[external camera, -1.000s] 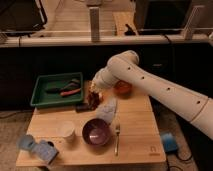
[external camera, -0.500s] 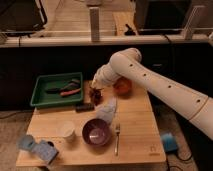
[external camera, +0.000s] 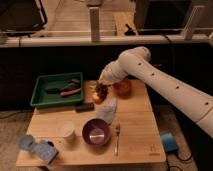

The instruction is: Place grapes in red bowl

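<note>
My gripper (external camera: 103,84) is at the far middle of the wooden table, at the end of the white arm that reaches in from the right. It is shut on the grapes (external camera: 102,91), a small dark bunch hanging just below it, above the table. The red bowl (external camera: 123,88) stands just to the right of the grapes, partly behind the arm. A small orange-yellow fruit (external camera: 94,98) lies on the table just below and left of the grapes.
A green tray (external camera: 41,99) with tools stands at the far left. A purple bowl (external camera: 96,133), a fork (external camera: 117,138), a white cup (external camera: 65,130) and a pale crumpled bag (external camera: 107,111) lie nearer the front. Blue items (external camera: 39,148) sit at the front left corner.
My gripper has moved up and to the right with the grapes, closer to the red bowl.
</note>
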### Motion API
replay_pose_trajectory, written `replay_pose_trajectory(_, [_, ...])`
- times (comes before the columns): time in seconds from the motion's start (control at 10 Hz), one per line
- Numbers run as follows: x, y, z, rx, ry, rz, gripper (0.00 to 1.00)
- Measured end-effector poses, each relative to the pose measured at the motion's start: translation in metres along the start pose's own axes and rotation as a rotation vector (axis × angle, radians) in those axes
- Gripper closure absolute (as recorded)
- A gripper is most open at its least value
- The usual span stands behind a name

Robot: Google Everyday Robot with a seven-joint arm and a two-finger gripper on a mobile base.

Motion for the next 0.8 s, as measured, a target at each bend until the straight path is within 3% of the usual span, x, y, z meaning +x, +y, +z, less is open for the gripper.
replay_pose_trajectory(0.3, [0.026, 0.019, -0.009, 0.014, 0.067, 0.024, 1.00])
replay_pose_trajectory(0.5, [0.049, 0.042, -0.011, -0.009, 0.121, 0.067, 1.00])
replay_pose_trajectory(0.8, [0.079, 0.080, -0.016, 0.000, 0.196, 0.122, 1.00])
